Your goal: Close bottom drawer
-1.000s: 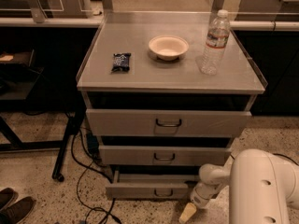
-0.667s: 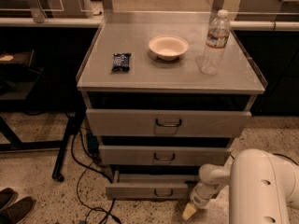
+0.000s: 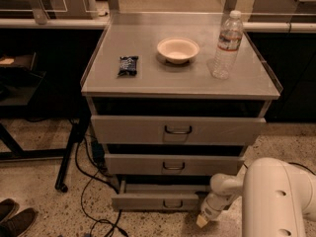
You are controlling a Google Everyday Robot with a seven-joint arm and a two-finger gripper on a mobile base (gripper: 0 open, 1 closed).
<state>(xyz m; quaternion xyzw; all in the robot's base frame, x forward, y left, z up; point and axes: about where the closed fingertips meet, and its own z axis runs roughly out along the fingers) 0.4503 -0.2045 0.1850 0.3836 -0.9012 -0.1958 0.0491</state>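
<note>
The bottom drawer (image 3: 155, 199) is the lowest and narrowest grey front of the cabinet, with a small dark loop handle (image 3: 173, 204). It stands pulled out a short way, and a strip of its flat tray shows behind the front. My gripper (image 3: 203, 219) hangs low at the drawer's right front corner, at the end of the white arm (image 3: 276, 196) coming in from the lower right. Its pale tip points down toward the floor, just in front of and beside the drawer front.
Above are the mid-width drawer (image 3: 173, 164) and the widest drawer (image 3: 177, 130), both closed. On the cabinet top stand a white bowl (image 3: 177, 49), a water bottle (image 3: 225, 46) and a dark snack packet (image 3: 128, 65). Cables (image 3: 91, 201), a black stand leg (image 3: 66, 164) and shoes (image 3: 15, 221) are on the floor at left.
The gripper has shifted very slightly at the drawer's right corner. The drawer looks unchanged.
</note>
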